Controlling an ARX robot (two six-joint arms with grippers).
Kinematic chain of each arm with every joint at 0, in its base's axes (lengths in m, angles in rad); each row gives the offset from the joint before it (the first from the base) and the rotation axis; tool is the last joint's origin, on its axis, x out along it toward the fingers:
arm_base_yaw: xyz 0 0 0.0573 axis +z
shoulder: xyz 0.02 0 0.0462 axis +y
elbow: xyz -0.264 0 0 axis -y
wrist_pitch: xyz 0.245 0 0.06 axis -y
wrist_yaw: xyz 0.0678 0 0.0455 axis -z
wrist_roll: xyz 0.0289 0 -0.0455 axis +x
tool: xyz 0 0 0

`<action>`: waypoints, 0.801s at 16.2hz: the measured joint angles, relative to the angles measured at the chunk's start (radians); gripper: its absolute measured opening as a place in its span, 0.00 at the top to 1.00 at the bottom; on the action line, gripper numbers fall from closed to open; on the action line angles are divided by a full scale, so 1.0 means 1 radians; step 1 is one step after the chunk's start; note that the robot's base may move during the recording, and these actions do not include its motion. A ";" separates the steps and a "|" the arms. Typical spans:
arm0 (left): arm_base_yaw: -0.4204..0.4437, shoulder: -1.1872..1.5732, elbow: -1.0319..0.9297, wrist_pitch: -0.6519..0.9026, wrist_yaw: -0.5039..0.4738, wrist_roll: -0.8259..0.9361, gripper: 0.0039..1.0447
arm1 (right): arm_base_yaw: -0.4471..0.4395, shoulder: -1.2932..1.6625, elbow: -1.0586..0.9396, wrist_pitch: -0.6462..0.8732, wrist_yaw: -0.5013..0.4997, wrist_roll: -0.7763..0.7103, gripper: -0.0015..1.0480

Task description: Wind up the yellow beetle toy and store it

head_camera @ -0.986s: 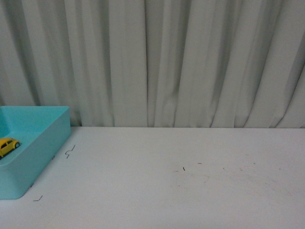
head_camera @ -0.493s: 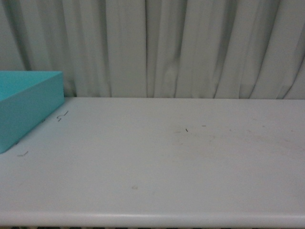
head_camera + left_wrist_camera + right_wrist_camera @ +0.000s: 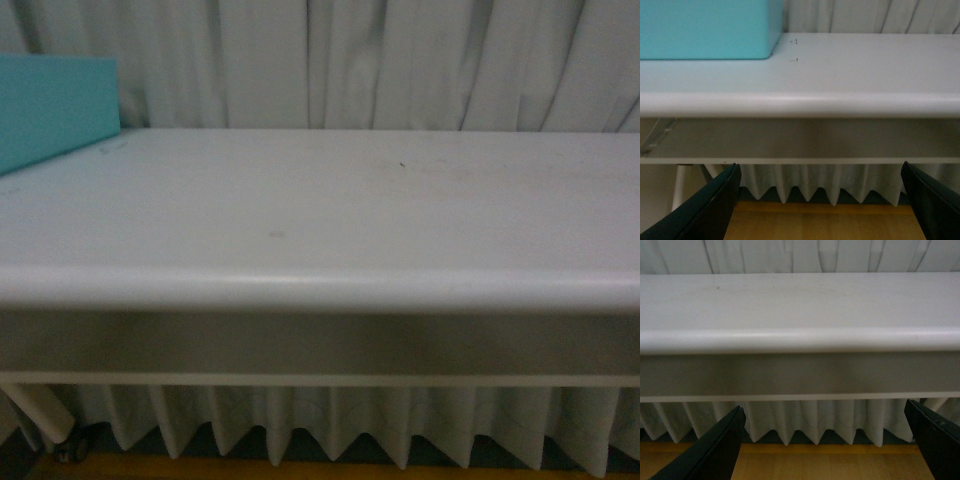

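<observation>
The yellow beetle toy is out of view; no frame shows the inside of the bin. A turquoise bin [image 3: 50, 105] stands on the white table at the far left, seen from the side; it also shows in the left wrist view [image 3: 705, 27]. My left gripper [image 3: 822, 205] is open and empty, below the table's front edge, its dark fingers [image 3: 705, 210] wide apart. My right gripper [image 3: 825, 447] is open and empty too, also below the table edge, fingers [image 3: 710, 450] wide apart. Neither arm shows in the front view.
The white table's rounded front edge [image 3: 320, 290] runs across all views, with an apron board under it. A pleated white curtain [image 3: 330, 60] hangs behind. A table leg with a castor [image 3: 50, 420] stands at the lower left. A wooden floor [image 3: 825, 462] lies below.
The front view has sunk from above the table to the level of its front edge. The bin's inside and the yellow toy in it have gone out of sight.
</observation>
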State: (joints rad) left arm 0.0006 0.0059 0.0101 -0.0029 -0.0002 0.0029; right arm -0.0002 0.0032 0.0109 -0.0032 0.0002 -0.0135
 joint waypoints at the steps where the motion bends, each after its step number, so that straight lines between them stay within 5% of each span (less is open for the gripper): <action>1: 0.000 0.000 0.000 -0.001 0.000 0.000 0.06 | 0.000 0.000 0.000 0.000 0.000 0.000 0.06; 13: 0.000 0.000 0.000 -0.003 0.000 0.000 0.06 | 0.000 0.000 0.000 -0.002 0.000 0.003 0.06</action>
State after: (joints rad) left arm 0.0006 0.0059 0.0101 -0.0055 -0.0002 0.0029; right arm -0.0002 0.0029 0.0109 -0.0055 0.0002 -0.0109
